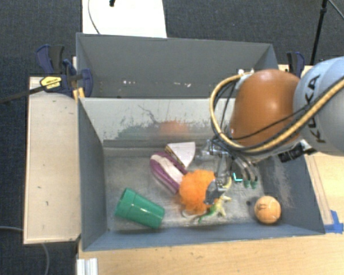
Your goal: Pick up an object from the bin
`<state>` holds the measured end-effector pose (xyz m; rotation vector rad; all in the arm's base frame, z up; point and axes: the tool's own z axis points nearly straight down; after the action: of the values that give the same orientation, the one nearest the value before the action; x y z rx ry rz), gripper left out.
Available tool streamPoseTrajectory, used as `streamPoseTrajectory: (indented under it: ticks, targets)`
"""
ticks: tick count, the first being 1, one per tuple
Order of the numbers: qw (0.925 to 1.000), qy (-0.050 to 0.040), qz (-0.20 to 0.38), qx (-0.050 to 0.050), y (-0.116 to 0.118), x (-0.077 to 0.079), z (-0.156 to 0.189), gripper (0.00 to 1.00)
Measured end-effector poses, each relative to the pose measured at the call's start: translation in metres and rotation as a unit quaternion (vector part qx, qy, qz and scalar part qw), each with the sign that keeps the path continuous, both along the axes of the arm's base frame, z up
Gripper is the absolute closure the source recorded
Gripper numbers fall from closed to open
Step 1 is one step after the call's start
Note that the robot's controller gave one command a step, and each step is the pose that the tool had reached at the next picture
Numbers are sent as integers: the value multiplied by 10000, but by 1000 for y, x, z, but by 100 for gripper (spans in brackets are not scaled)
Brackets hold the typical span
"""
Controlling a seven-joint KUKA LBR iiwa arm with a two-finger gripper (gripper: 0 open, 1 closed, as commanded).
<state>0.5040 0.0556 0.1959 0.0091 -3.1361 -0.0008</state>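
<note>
A: Where is the end effector (221,185)?

B: Low inside the grey metal bin (97,171), near the middle of its near edge. It is just beside the fuzzy orange ball (194,191), with a small green and yellow toy (213,212) below it.

A: Spread or pinching?

B: I cannot tell, and I see nothing in its grip.

A: How far along, then?

B: Early, I judge. The ball lies on the bin floor, so grasp and lift remain. The green plastic cup (139,209) by the near left corner and the small round orange fruit (268,209) by the near right corner lie apart
</note>
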Motion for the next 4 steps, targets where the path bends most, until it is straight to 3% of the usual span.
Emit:
streamPoseTrajectory:
  ticks: [1,2,3,4]
  targets:
    - [10000,-40,-8,2,0,2,4,0]
    - [9995,-74,313,5,-7,2,-22,0]
    - [9999,-70,89,5,-1,7,-88,0]
    - [9960,-103,-893,15,-23,-16,-122,100]
